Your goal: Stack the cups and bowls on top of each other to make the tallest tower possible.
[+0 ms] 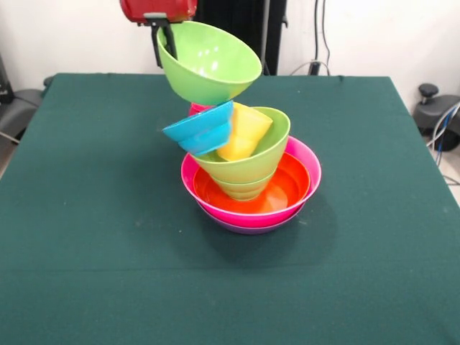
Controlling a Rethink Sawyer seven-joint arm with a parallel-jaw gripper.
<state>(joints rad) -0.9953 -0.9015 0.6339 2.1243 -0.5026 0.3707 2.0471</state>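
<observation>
The tower [251,180] stands mid-table: a purple bowl [248,226] lowest, then a hot pink bowl [305,162], an orange bowl [287,190], and lime green bowls [251,165] nested in them. A yellow cup [246,131] lies tilted in the top green bowl. A small sky blue bowl [203,129] rests tilted on the left rim. A bit of red [195,108] shows behind it. My gripper [164,39] comes down from the top and is shut on the rim of a large lime green bowl [208,63], held tilted above the tower.
The dark green table [86,215] has its edges at the left, right and back. Black cables and a wall lie behind the far edge. Dark equipment [435,108] sits off the right side.
</observation>
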